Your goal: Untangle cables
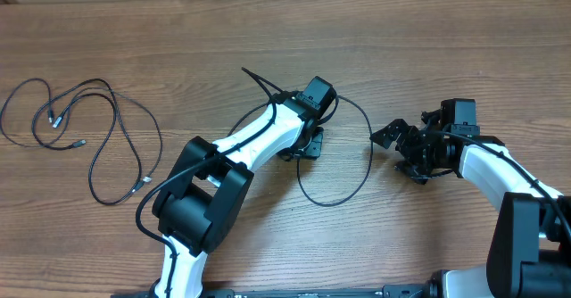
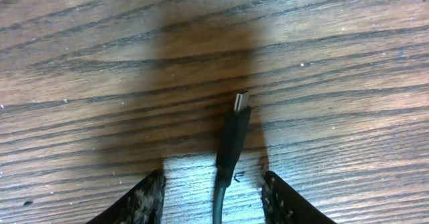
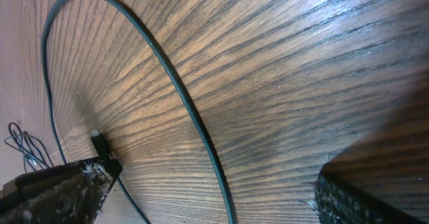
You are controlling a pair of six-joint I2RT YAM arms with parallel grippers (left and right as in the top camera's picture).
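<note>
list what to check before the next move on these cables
1. plug lies between the left gripper fingers: ok
2. left gripper open, fingers clear of plug: ok
3. right gripper open, loop passing between its fingers: ok
4. loop lies apart from the tangle at far left: ok
5. tangle undone: not ok, cords cross
6. where the loop's other end lies: cannot tell
</note>
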